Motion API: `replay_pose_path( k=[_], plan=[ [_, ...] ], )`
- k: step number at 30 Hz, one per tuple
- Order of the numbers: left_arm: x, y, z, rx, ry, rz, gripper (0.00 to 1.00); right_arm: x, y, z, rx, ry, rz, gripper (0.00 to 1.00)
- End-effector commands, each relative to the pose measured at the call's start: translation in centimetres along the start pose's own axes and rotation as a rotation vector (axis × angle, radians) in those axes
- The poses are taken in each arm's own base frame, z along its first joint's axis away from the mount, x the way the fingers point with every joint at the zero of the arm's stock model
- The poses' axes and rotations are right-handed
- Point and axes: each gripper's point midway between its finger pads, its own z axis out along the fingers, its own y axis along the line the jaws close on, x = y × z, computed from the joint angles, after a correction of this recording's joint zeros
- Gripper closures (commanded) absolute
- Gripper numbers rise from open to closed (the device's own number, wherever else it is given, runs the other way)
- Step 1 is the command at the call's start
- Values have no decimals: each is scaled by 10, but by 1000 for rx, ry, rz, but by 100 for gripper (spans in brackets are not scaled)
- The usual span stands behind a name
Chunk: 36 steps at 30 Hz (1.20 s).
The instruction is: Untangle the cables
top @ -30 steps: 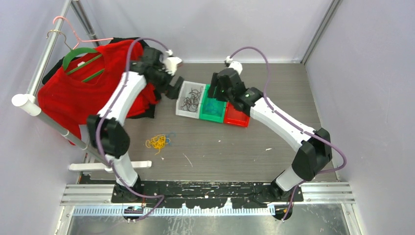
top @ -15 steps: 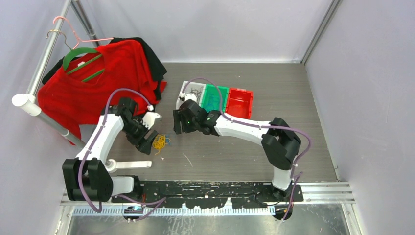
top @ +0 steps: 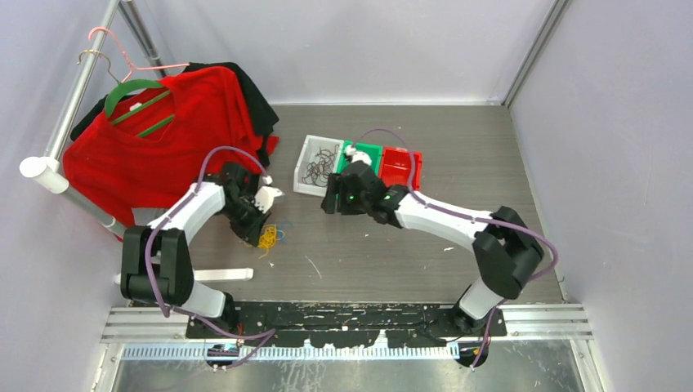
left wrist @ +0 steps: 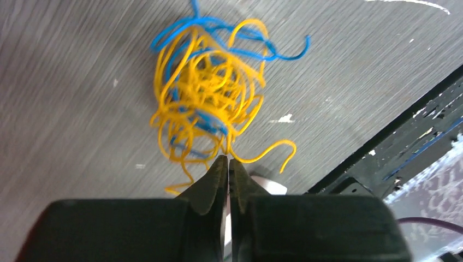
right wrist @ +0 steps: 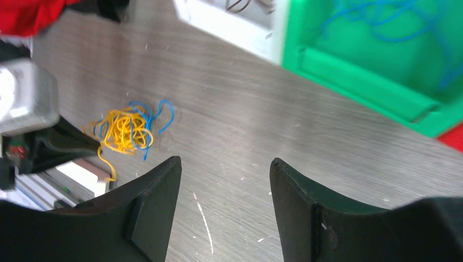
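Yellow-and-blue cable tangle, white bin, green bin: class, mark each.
Yellow-and-blue cable tangle [left wrist: 206, 101]: left wrist view, middle of knot.
White bin [top: 301, 166]: top external view, left wall.
Green bin [right wrist: 360, 87]: right wrist view, near wall.

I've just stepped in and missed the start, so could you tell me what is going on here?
Two robot arms are working on a tangle of yellow and blue cables lying on the table. The left end effector is shut at the tangle's near edge, apparently gripping it there. The right end effector hovers open above the table, between the tangle and the bins. The white bin holds dark cables, and the green bin holds blue cables.
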Motion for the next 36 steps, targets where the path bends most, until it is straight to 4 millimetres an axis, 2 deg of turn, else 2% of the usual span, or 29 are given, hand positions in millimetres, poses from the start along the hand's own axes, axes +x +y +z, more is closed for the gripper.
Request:
replay_pose_path(
  k=[1, 6, 10, 16, 18, 20, 22, 24, 25, 27, 30, 33, 34, 36],
  plan=[
    [-27, -18, 10, 17, -38, 77, 99, -36, 2, -29, -65, -119, 70, 34],
    [-42, -48, 10, 66, -42, 147, 100, -33, -13, -34, -42, -117, 90, 37],
    [-51, -65, -7, 115, -94, 172, 100, -29, -14, -35, -46, -107, 94, 41],
    [-48, -78, -30, 119, -133, 239, 100, -15, -7, -21, -74, -69, 92, 44],
    [-46, -73, -35, 79, -122, 234, 100, -11, -2, -17, -78, -58, 77, 43],
    [-40, -60, -36, 3, -90, 232, 97, -10, 3, -15, -76, -61, 58, 41],
    [-33, -42, -34, -82, -50, 223, 82, -10, 5, -14, -74, -66, 47, 35],
    [-27, -29, -31, -133, -24, 198, 56, -11, 7, -15, -67, -72, 35, 31],
    [-26, -23, -30, -147, -22, 175, 47, -12, 7, -16, -67, -77, 34, 30],
    [-25, -14, -28, -164, -22, 131, 37, -13, 7, -16, -63, -80, 30, 27],
    [-23, -3, -22, -156, -16, 57, 34, -13, 8, -16, -63, -82, 27, 27],
    [-18, 0, -11, -103, 5, 13, 37, -14, 9, -16, -65, -82, 24, 29],
    [-17, -1, -7, -87, 13, 10, 41, -14, 9, -15, -66, -81, 22, 29],
    [-17, -4, 3, -47, 15, 4, 56, -15, 10, -15, -67, -83, 20, 32]
  ],
)
